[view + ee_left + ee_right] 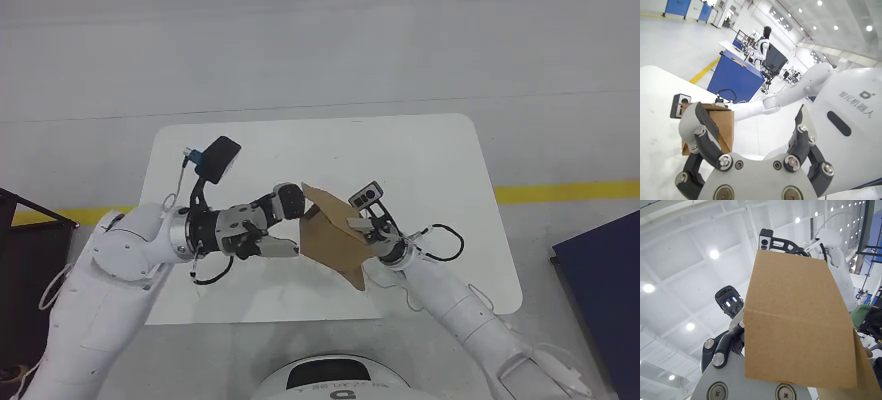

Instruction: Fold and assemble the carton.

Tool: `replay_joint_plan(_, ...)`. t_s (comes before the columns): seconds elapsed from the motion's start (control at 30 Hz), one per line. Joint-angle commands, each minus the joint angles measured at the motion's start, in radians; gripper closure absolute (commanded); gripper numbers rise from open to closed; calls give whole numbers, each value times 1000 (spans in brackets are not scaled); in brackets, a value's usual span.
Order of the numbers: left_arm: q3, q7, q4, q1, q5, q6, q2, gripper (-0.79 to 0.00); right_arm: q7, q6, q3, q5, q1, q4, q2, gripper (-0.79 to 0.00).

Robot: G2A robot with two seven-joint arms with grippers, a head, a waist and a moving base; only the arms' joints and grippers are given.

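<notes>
Closest to the right wrist camera, the carton (795, 313) is looming as a plain brown panel with one crease running across it. It is covering so much of the right gripper (362, 230) that I am not able to tell how those jaws are standing; in the top view that gripper is sitting right against the carton's side. I am seeing the carton tilted over the middle of the table (430, 150), between the two arms, with one corner pointing toward the robot. On its other side the left gripper (751, 121) is hanging with its jaws spread wide. One dark finger pad (704, 119) is sitting against or just beside the carton's near face, while the other is standing well apart from it in open air, so nothing is being pinched there. From the left wrist camera the carton is looking like a partly raised sleeve, with a small flap lying along its top edge and another angling out low down. I am judging the job as somewhere in its early-to-middle stage: the walls are appearing to be opened out of the flat, but the flaps are not yet tucked in and no end is looking closed. What is remaining, as I am reading it, is squaring the body, folding the end flaps and locking them.
</notes>
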State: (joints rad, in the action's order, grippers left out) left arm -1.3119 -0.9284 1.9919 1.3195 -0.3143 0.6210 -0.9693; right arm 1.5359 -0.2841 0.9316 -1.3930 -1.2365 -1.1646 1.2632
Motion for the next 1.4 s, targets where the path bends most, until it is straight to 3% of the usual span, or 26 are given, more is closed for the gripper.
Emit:
replay_joint_plan(0.0, -53, 8, 10, 19, -19, 8, 5, -785, 0, 0, -5, 1, 1, 6, -2, 0)
replay_joint_plan(0.1, -103, 16, 13, 35, -34, 11, 10, -785, 0, 0, -14, 0, 3, 12, -4, 0)
replay_joint_plan(0.2, -101, 1, -6, 17, -66, 5, 11, -785, 0, 0, -23, -3, 3, 13, -5, 0)
replay_joint_plan(0.3, -30, -77, -49, -51, -111, -12, 6, -785, 0, 0, -30, -6, 6, 13, -5, 0)
replay_joint_plan(0.5, 137, -131, -157, -229, -129, -66, -20, -785, 0, 0, -38, -9, 6, 20, -5, 0)
replay_joint_plan(0.63, 212, -165, -200, -284, -137, -69, -34, -785, 0, 0, -31, -20, 0, 24, -7, 0)
replay_joint_plan(0.8, 231, -221, -221, -288, -132, -68, -35, -785, 0, 0, -22, -28, -5, 39, -10, 0)
replay_joint_plan(1.03, 204, -261, -209, -243, -130, -77, -24, -785, 0, 0, -17, -51, -2, 36, -12, 0)
replay_joint_plan(1.37, 198, -255, -205, -210, -123, -76, -20, -785, 0, 0, -34, -38, -1, 10, -12, 0)
